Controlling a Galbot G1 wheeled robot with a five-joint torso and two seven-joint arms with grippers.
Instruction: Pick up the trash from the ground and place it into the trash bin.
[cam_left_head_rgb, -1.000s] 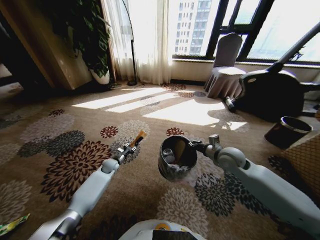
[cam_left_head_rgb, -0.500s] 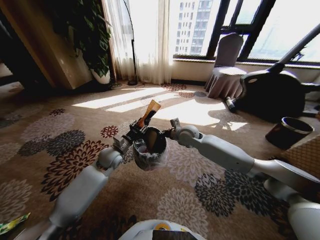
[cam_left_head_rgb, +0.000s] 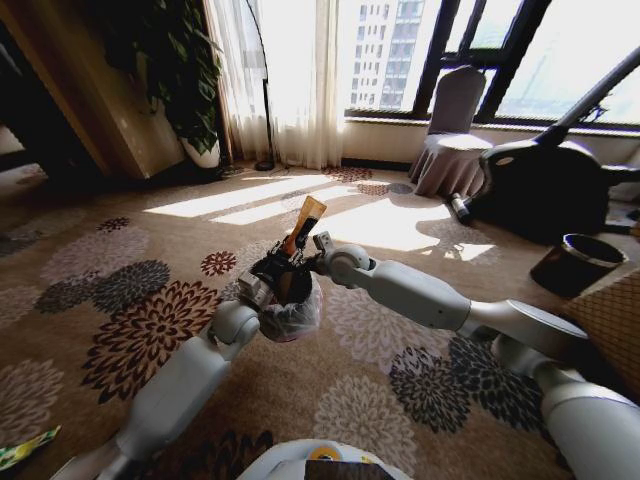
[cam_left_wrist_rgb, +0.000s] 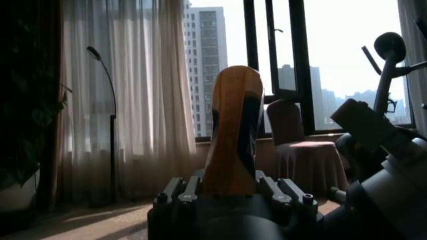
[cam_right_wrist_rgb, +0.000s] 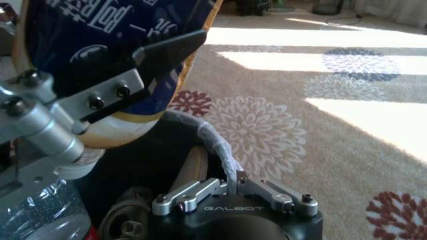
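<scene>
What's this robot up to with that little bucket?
It is tidying litter off the carpet. Its right gripper holds the trash bin up by the rim, clear of the floor. Its left gripper is clamped on an orange-black tube, poised right over the bin's opening. Other trash, including a clear bottle, already lies inside. A green wrapper lies on the carpet.

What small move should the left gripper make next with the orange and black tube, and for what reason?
Probably open the fingers. The left gripper holds the orange and black tube roughly level directly over the mouth of the bag-lined trash bin, which the right gripper grips at the rim. Released here, the tube should drop inside.
</scene>
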